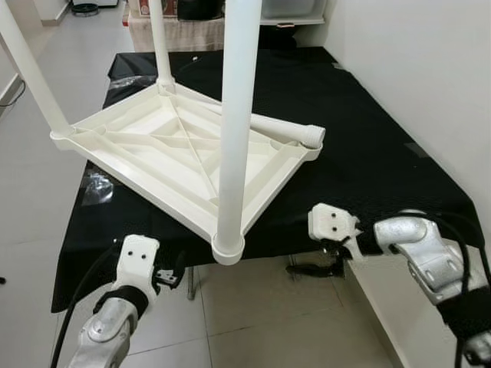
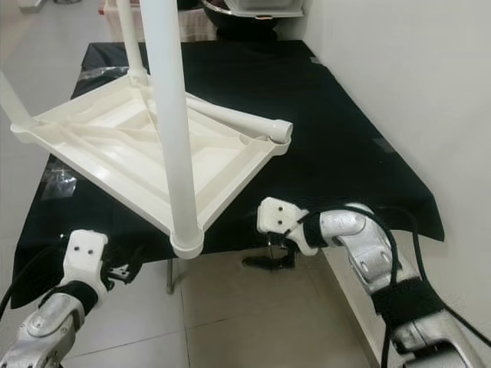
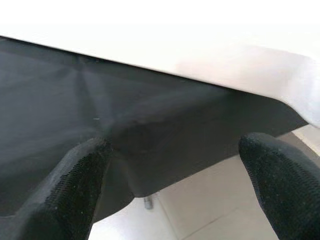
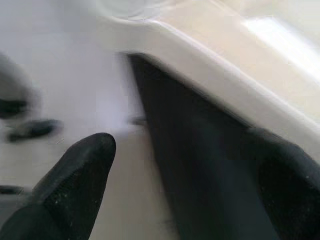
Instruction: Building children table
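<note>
Loose fourth leg [image 1: 268, 129] lies lengthwise across the upturned tabletop [image 1: 153, 146], ahead of the nearer right gripper [image 4: 190, 170] (both it and the left gripper [image 3: 175, 175] spread, empty).

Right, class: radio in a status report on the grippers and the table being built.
Left gripper open, at the black-clothed table's near edge. Right gripper open, same edge. White children's table upside down, three legs up, fourth leg lying loose.
</note>
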`<state>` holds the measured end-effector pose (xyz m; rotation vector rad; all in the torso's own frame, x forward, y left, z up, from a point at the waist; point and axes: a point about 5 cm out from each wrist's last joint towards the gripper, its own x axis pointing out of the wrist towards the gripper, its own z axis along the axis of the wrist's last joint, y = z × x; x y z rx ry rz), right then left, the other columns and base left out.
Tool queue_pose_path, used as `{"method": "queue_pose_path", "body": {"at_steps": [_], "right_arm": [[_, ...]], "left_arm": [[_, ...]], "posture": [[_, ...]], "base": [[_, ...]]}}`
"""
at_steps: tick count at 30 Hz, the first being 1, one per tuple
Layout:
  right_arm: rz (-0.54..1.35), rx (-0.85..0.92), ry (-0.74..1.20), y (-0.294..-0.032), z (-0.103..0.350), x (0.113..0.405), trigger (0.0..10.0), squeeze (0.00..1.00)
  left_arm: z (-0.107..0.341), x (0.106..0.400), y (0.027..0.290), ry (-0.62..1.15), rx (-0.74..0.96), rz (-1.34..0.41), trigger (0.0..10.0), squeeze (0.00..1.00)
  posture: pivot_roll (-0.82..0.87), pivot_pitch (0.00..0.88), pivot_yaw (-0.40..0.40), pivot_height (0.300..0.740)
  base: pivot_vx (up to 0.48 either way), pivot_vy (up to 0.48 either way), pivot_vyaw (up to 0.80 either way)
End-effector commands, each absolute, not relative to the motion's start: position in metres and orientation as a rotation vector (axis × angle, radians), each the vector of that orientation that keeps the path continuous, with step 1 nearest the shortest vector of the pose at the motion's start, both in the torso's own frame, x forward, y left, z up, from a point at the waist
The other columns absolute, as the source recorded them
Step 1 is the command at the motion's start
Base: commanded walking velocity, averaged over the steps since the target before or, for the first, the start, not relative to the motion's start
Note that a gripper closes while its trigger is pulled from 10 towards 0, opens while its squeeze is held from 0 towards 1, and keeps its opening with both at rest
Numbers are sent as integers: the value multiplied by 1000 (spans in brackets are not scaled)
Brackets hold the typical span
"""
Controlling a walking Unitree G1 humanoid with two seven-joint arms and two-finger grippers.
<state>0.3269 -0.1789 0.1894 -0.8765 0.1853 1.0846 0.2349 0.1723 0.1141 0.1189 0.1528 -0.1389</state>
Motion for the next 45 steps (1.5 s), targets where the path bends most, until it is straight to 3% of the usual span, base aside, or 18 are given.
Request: {"method": "queue_pose_path", "body": {"at_steps": [1, 9, 17, 21, 28, 31, 38, 45], "right_arm": [[1028, -933, 146, -173, 188, 337, 10000, 0], [846, -1009, 86, -153, 198, 368, 10000, 0], [770, -871, 35, -147, 203, 377, 10000, 0], [706, -710, 24, -162, 196, 372, 10000, 0], [517, -443, 4, -179, 169, 353, 10000, 0], [475, -369, -2, -183, 163, 345, 10000, 0], [518, -304, -5, -173, 155, 331, 10000, 0], [712, -378, 0, -144, 145, 315, 10000, 0]], "left_arm": [[115, 233, 172, 151, 135, -145, 10000, 0], [121, 237, 180, 128, 158, -103, 10000, 0], [124, 226, 182, 119, 127, -99, 10000, 0], [122, 208, 172, 127, 67, -197, 10000, 0], [125, 176, 134, 186, -58, -524, 10000, 0], [129, 173, 130, 198, -83, -591, 10000, 0], [140, 167, 124, 201, -124, -767, 10000, 0], [141, 196, 136, 128, -58, -576, 10000, 0]], "posture": [[20, 114, -63, 740], [40, 118, -72, 740], [66, 128, -76, 740], [55, 129, -67, 740], [29, 124, -38, 740], [23, 116, -28, 740], [14, 108, -29, 740], [13, 103, -40, 740]], "base": [[0, 0, 0], [0, 0, 0], [0, 0, 0], [0, 0, 0], [0, -455, 0], [0, -472, 0], [0, -479, 0], [0, -411, 800]]}}
